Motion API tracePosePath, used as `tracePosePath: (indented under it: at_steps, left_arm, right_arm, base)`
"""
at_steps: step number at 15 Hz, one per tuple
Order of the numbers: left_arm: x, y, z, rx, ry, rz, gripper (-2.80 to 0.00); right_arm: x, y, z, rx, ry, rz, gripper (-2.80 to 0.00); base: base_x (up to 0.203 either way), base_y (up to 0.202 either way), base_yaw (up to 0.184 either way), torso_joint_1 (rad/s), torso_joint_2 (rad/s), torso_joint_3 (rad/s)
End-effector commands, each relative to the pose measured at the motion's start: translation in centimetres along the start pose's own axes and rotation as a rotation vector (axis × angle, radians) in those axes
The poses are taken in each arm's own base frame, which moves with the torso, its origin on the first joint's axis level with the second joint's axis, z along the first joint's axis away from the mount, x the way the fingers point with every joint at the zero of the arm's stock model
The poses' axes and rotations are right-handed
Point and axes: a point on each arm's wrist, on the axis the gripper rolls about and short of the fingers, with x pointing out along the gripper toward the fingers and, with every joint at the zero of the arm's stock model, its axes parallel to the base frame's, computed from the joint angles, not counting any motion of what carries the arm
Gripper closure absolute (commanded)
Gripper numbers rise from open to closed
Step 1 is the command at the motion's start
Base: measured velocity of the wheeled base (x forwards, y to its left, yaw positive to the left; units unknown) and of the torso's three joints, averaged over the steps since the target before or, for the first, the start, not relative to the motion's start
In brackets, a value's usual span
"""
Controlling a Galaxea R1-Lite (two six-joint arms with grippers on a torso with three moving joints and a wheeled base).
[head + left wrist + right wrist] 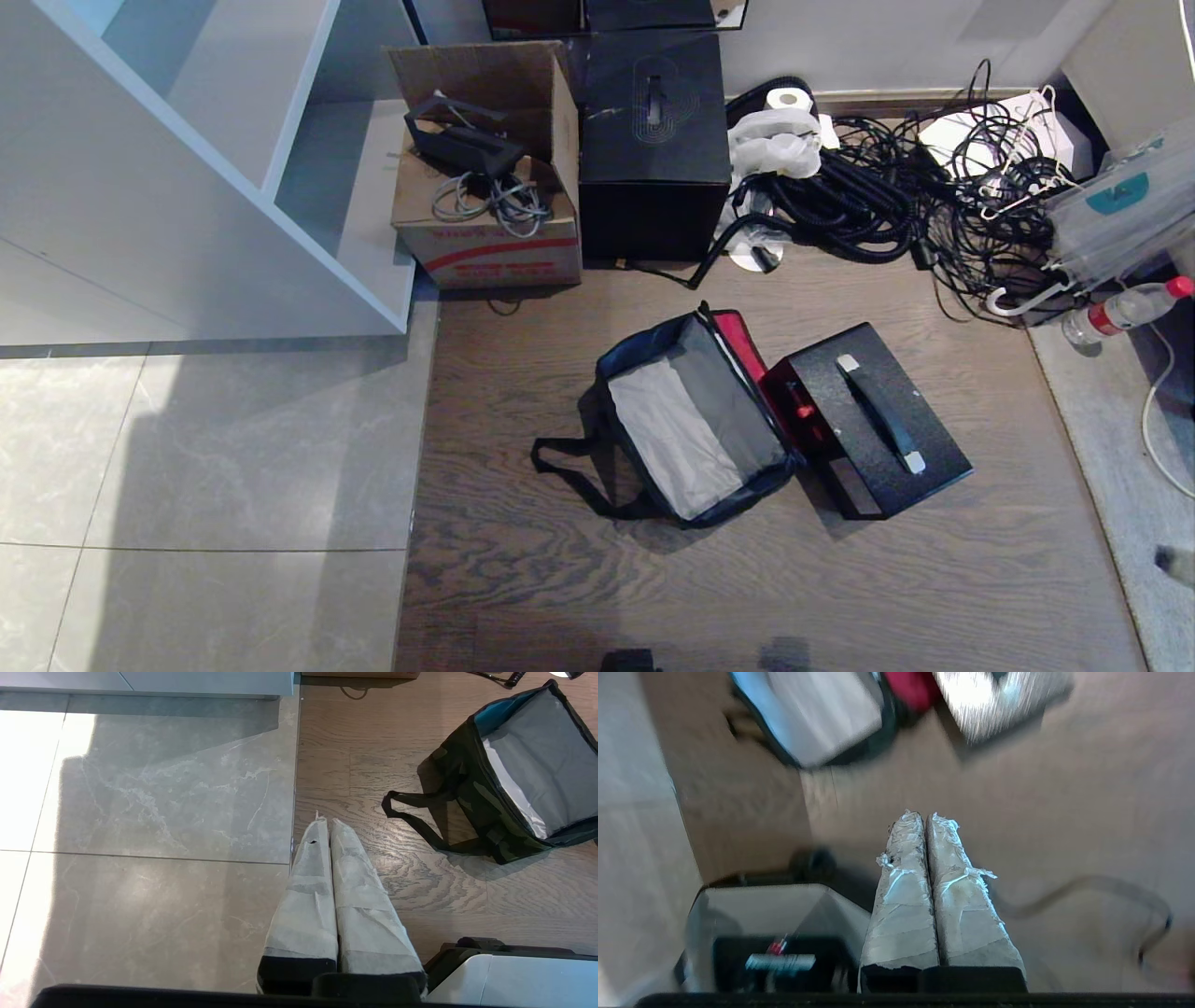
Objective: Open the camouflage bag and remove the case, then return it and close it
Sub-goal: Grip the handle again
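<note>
Camouflage fabric marks the camouflage bag (691,425), lying unzipped on the wood floor ahead of the right gripper (926,819), whose jaws are pressed together on nothing, with the black case (868,431) just beside it, long axis slanting away.

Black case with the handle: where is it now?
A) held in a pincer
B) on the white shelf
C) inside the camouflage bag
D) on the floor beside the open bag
D: the black case lies on the wood floor beside the open, empty camouflage bag.
</note>
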Motion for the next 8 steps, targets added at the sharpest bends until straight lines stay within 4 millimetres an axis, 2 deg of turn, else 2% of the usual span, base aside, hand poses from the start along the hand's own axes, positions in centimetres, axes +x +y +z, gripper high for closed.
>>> tracePosePath:
  at_steps: [1,3,5,8]
  left_arm:
    - [0.0,0.0,0.0,0.000,0.000,0.000,0.00]
    - [0.0,0.0,0.0,0.000,0.000,0.000,0.00]
    - [0.0,0.0,0.0,0.000,0.000,0.000,0.00]
    - [0.0,0.0,0.0,0.000,0.000,0.000,0.00]
  right_arm:
    - [7.5,0.4,2.3,0.024,0.261,-0.056,0.00]
    - [12.3,0.5,4.0,0.045,0.323,-0.081,0.00]
    - [18.1,-0.1,5.6,0.072,0.333,-0.108,0.00]
    - [26.5,-2.4,7.3,0.109,0.257,-0.142,0.00]
  base:
    - [0.000,0.000,0.000,0.000,0.00,0.000]
    - [0.000,0.000,0.000,0.000,0.00,0.000]
    - [0.000,0.000,0.000,0.000,0.00,0.000]
    - [0.000,0.000,0.000,0.000,0.00,0.000]
